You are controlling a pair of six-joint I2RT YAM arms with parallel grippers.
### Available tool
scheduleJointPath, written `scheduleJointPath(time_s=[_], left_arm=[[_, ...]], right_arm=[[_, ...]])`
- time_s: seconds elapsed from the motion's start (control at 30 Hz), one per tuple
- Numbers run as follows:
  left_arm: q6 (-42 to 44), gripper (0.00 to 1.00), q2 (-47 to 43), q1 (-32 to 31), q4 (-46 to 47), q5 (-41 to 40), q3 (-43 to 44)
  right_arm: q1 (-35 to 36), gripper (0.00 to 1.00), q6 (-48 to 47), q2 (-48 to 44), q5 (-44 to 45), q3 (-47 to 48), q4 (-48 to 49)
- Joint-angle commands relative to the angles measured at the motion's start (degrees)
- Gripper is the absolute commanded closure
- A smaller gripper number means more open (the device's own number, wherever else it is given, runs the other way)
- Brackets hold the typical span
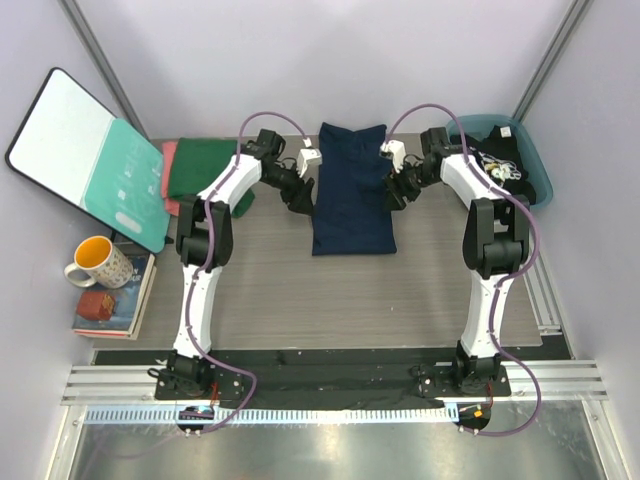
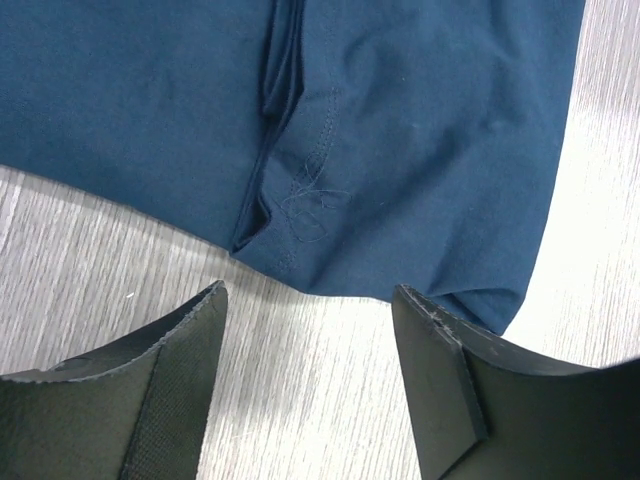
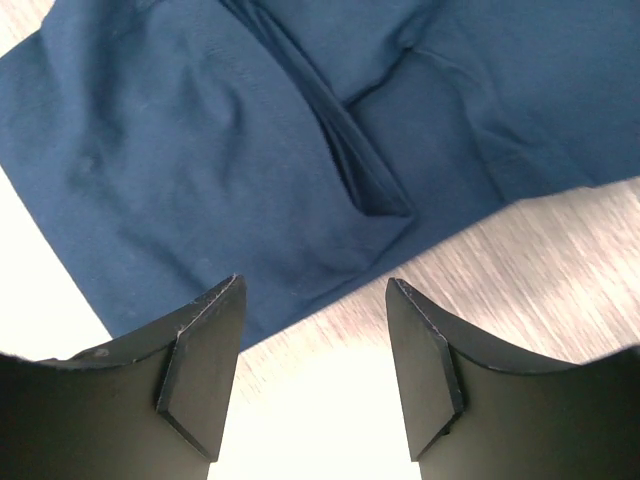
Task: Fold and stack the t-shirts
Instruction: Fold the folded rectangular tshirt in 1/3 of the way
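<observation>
Far left of the navy t-shirt (image 1: 352,192): teal-and-white board (image 1: 85,160), mug (image 1: 97,262) and books (image 1: 115,302), none in play. Nearer on that side, the dark green t-shirt (image 1: 207,165) lies folded on the salmon-pink t-shirt (image 1: 167,170), of which only an edge shows.

The left gripper (image 2: 308,300) is low at the navy t-shirt's left edge. Its jaws are apart with nothing between them, and the cloth's hem is just ahead of the tips.

The navy t-shirt lies mid-counter (image 1: 260,290), flat, folded lengthwise into a long strip. A tucked layer shows in both wrist views.

The right gripper (image 3: 313,290) is at the navy t-shirt's right edge, mirrored. Its jaws are released too and hold nothing, and the hem is just ahead of them.

Right of the navy t-shirt, the black t-shirt with white print (image 1: 500,170) sits crumpled in a teal bin (image 1: 532,150), not yet folded.

The step looks like a two-sided pinch for the next fold. Risks:
- The jaws close short of the hem and grab air or scrape the counter.
- A pinch takes the top layer only, so the tucked layer slides out and the strip opens.
- One side bites deeper than the other, so the fold comes out skewed.
- An uneven lift drags the shirt across the counter.
</observation>
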Motion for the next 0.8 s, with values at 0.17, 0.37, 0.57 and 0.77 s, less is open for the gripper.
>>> scheduleJointPath(time_s=[0.17, 0.37, 0.57, 0.77], left_arm=[[-4.21, 0.31, 4.46, -1.88, -2.32, -1.74, 8.59], [-10.62, 0.32, 5.62, -2.58, 2.33, -7.27, 10.98], [-7.30, 0.31, 4.39, -2.58, 1.02, -10.97, 8.78], [-6.85, 0.31, 4.47, -2.58, 0.05, -12.38, 8.69]], right_arm=[[-1.52, 0.37, -0.14, 2.74, -2.87, 6.40, -0.62], [-1.69, 0.38, 0.13, 3.27, -3.93, 7.81, -0.71], [-1.78, 0.39, 0.30, 3.36, -4.28, 8.08, -0.62], [-1.87, 0.39, 0.48, 4.32, -4.28, 7.99, -1.05]])
